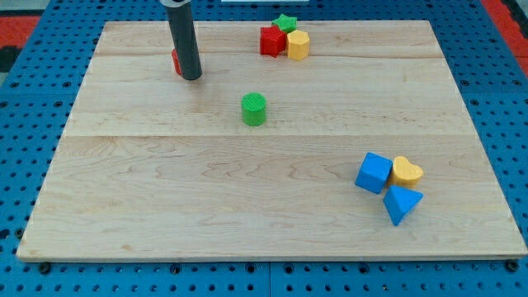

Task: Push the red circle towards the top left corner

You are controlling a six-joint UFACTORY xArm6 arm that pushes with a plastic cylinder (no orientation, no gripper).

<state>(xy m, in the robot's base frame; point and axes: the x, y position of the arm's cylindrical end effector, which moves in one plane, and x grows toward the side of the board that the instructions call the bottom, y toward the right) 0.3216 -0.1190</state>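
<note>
The red circle sits near the view's top left and is mostly hidden behind my dark rod; only a red sliver shows at the rod's left side. My tip rests on the board right against the red circle, on its right and lower side.
A green cylinder stands near the board's middle. At the top, a red block, a green star and a yellow block cluster together. At the lower right sit a blue cube, a yellow heart and a blue triangle. The wooden board lies on blue pegboard.
</note>
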